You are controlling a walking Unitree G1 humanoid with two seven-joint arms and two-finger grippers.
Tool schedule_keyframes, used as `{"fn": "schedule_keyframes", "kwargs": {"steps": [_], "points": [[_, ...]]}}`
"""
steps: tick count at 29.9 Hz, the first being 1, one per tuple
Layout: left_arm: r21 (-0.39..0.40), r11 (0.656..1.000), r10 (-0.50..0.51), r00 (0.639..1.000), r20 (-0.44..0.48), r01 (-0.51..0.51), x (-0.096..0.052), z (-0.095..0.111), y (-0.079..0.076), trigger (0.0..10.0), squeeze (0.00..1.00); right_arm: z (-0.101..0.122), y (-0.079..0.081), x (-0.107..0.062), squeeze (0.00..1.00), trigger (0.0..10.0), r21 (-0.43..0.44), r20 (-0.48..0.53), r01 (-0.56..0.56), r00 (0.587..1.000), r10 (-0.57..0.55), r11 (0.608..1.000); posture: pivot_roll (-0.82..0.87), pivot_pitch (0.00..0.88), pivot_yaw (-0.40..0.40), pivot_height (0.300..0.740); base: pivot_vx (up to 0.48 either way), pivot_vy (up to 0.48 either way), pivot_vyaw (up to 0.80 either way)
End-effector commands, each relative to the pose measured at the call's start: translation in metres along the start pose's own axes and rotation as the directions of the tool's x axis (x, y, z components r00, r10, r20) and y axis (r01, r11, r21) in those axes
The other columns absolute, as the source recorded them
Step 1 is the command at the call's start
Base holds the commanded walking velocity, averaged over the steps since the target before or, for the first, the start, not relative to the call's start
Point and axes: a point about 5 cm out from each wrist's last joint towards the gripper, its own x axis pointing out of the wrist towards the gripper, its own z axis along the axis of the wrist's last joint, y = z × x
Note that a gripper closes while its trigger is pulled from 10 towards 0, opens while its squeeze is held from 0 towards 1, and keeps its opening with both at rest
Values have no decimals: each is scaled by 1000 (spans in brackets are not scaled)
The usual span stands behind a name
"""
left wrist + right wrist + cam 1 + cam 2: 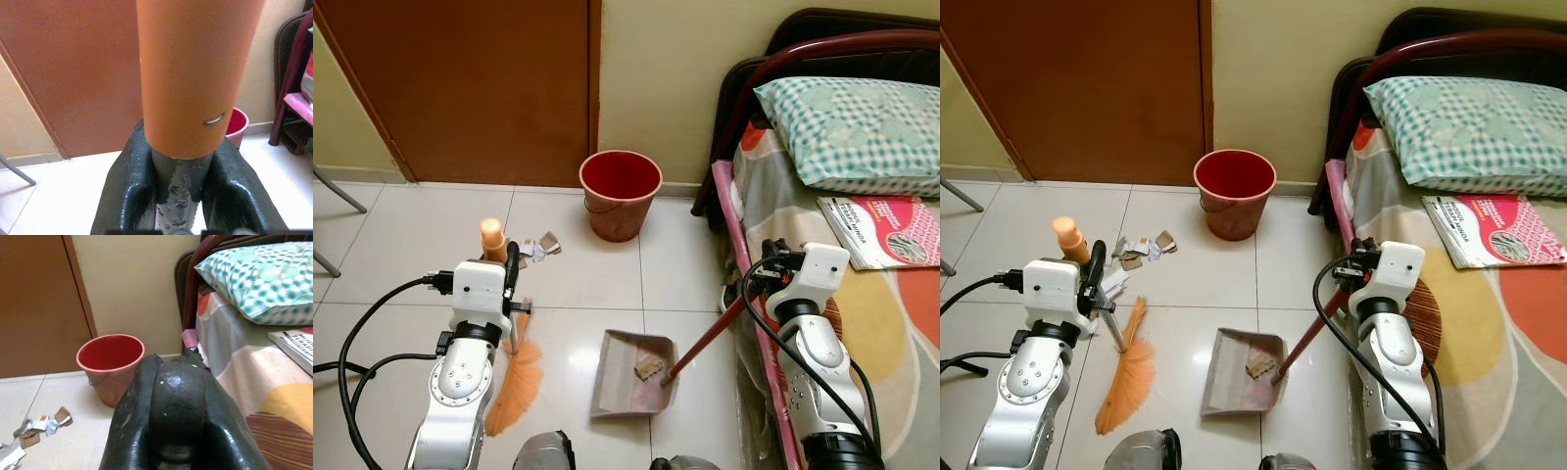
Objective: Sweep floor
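My left gripper [513, 266] is shut on the broom's grey shaft just below its orange handle [492, 239]. The orange broom head [514, 384] rests on the tiles beside my left arm. In the left wrist view the handle [195, 73] rises between the two black fingers [128, 191]. My right gripper [767, 262] is shut on the dark red handle [710, 333] of the grey dustpan [631, 375], which lies flat on the floor with a scrap of cardboard [648, 367] in it. Paper and cardboard scraps [538, 248] lie on the tiles ahead of the broom.
A red bucket [621, 193] stands by the wall next to a brown door [470, 88]. A bed [862, 294] with a checked pillow [857, 127] and a magazine [881, 230] runs along my right. Grey chair legs [337, 196] show at far left.
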Motion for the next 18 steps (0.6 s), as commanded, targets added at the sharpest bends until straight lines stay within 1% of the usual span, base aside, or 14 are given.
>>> {"fn": "schedule_keyframes", "kwargs": {"steps": [1,10,18], "points": [[4,1000,11,999,34,-11,3,6,1,10000,0,5,-3,3,0,10000,-3,23,11,1000,-11,1000,41,64,-51,740,375,266,0],[-6,1000,0,999,35,0,4,6,-3,10000,0,3,-6,1,0,10000,-15,14,24,1000,-24,1000,35,65,-49,740,371,294,0],[-5,1000,-3,999,41,3,6,7,-2,10000,0,3,-7,2,0,10000,-20,18,32,999,-31,999,33,63,-45,740,352,326,0]]}}
